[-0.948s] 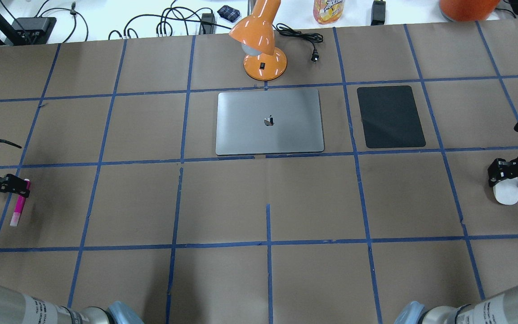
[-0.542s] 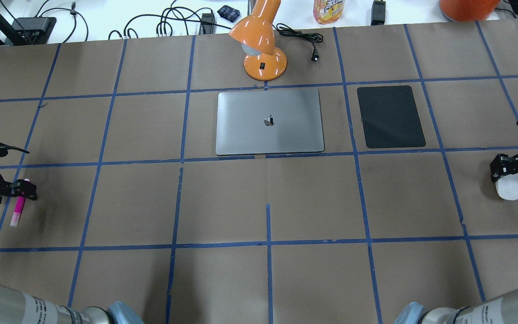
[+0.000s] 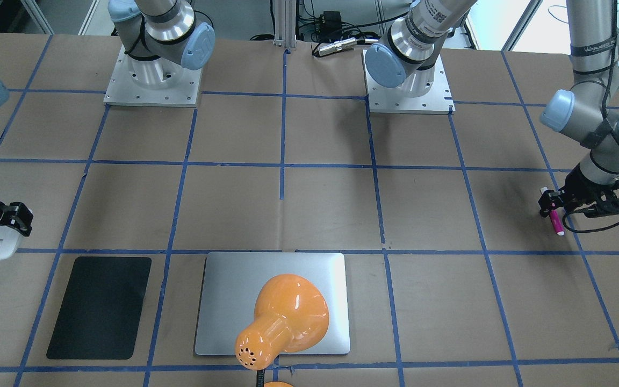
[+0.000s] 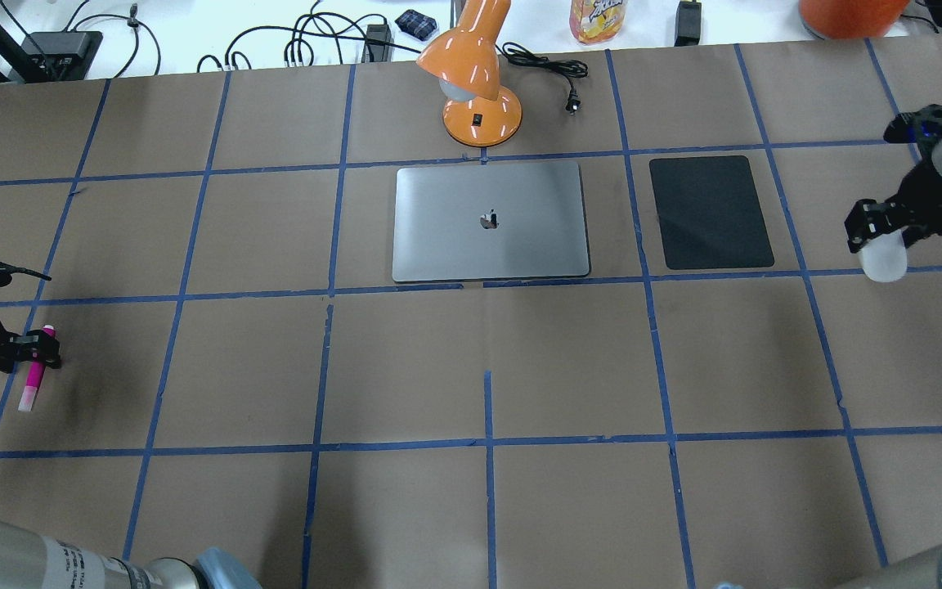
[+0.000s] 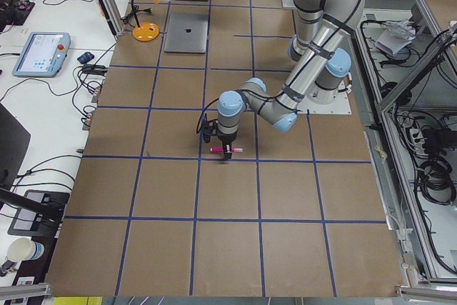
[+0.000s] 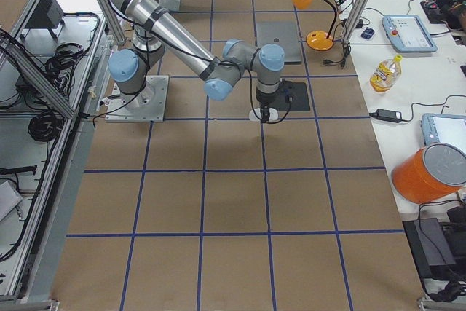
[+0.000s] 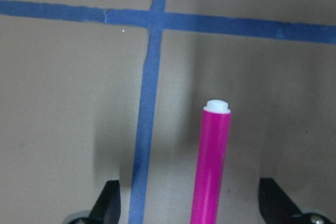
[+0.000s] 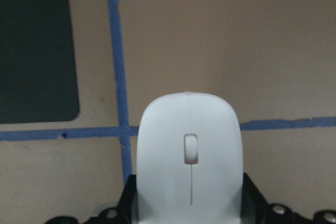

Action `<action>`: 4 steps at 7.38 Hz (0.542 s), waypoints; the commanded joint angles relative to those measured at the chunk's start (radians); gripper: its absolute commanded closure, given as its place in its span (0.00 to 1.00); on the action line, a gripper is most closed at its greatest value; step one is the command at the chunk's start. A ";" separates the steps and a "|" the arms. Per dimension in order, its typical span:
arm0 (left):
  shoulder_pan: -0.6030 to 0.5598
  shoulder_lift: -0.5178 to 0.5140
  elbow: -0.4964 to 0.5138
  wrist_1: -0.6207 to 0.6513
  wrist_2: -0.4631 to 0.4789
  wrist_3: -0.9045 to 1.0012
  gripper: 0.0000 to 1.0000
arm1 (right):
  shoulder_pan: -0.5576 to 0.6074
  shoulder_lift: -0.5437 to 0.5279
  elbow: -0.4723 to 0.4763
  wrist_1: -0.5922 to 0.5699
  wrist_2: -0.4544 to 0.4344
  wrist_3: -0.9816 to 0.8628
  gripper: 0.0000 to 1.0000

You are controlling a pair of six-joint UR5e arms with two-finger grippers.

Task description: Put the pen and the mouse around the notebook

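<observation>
The right pincer (image 4: 880,233) clamps the mouse (image 4: 884,262), which juts past its tips, well apart from the notebook (image 4: 455,245); a shallow hold could let it slip. The left pincer (image 4: 33,350) stands spread astride the pen (image 4: 32,384); closing off-centre may roll it.
</observation>
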 commanded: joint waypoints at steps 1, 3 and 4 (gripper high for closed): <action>0.003 0.003 0.003 -0.009 -0.005 0.041 0.52 | 0.161 0.122 -0.179 0.035 0.006 0.109 0.63; 0.004 0.003 0.003 -0.019 -0.007 0.058 0.71 | 0.240 0.214 -0.207 0.005 0.019 0.307 0.63; 0.004 0.004 0.003 -0.020 -0.014 0.058 0.75 | 0.252 0.229 -0.199 -0.023 0.019 0.299 0.63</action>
